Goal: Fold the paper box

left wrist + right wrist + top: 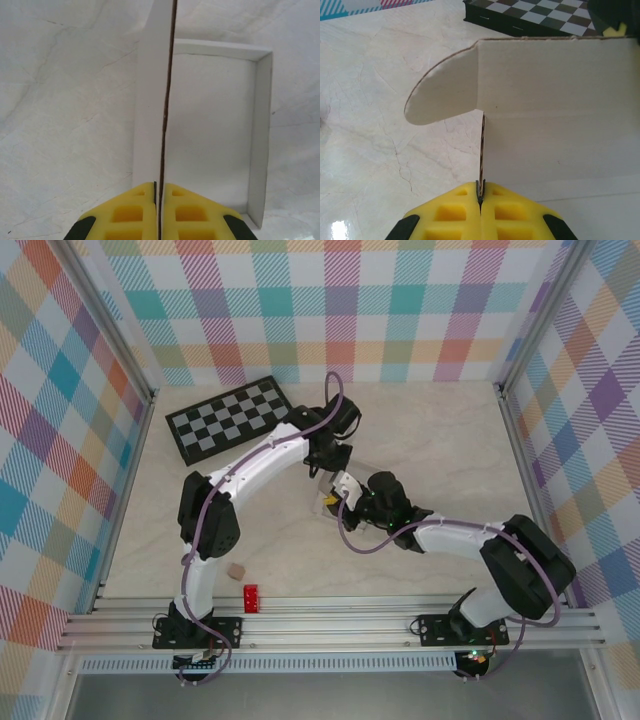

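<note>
The paper box [210, 125] is white cardboard, a shallow tray with raised walls lying on the marble table. My left gripper [160, 185] is shut on one upright wall, which I see edge-on between the yellow fingers. In the right wrist view the paper box [555, 100] shows a tall panel with a rounded tab [440, 95] sticking out to the left. My right gripper [481, 187] is shut on the thin edge of that panel. From above, both grippers meet mid-table, left gripper [324, 466] and right gripper [343, 492], and the arms hide most of the paper box [346, 481].
A black-and-grey checkerboard [228, 418] lies at the back left, also behind the panel as the checkerboard [540, 12]. A small red block [250, 597] and a beige lump [235, 569] sit near the front rail. Plaid walls enclose the table.
</note>
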